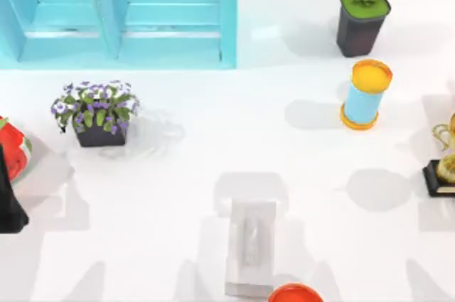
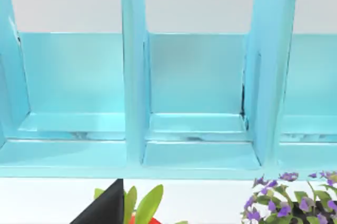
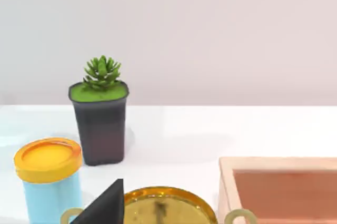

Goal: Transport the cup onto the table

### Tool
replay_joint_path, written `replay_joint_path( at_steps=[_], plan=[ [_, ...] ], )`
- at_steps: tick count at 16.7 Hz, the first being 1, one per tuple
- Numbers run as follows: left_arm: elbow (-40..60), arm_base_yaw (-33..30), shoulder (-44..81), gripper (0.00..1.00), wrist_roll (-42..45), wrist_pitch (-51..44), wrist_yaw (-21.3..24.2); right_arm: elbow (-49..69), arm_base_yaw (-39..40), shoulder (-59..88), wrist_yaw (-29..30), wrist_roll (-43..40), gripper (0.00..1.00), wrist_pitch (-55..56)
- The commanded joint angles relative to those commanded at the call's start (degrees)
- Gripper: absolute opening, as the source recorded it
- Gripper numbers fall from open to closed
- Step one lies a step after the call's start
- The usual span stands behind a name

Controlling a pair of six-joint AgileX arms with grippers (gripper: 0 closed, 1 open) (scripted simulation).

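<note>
The cup probably is the gold two-handled trophy at the right, which the right hand faces, grip impossible to tell, while the left hand idles at the left.

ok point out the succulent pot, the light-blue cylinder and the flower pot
succulent pot (image 1: 360, 30), top view, on its dark side wall
light-blue cylinder (image 1: 363, 103), top view, on its blue side
flower pot (image 1: 100, 135), top view, on its dark front wall

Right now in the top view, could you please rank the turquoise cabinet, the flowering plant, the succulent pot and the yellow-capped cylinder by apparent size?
1. Turquoise cabinet, largest although cropped.
2. Flowering plant.
3. Succulent pot and yellow-capped cylinder: too alike to rank.
</note>
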Motion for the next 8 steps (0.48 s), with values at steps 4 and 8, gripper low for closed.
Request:
replay_joint_path(
  at_steps=[4,8],
  plan=[
    [0.0,0.0,0.0,1.00,0.0,0.0,0.0,1.8,-1.4,1.9,0.0,-1.3,1.00,-1.9],
    [0.0,0.0,0.0,1.00,0.0,0.0,0.0,11.8,-7.8,12.8,0.0,-7.7,1.00,-12.3]
  ],
)
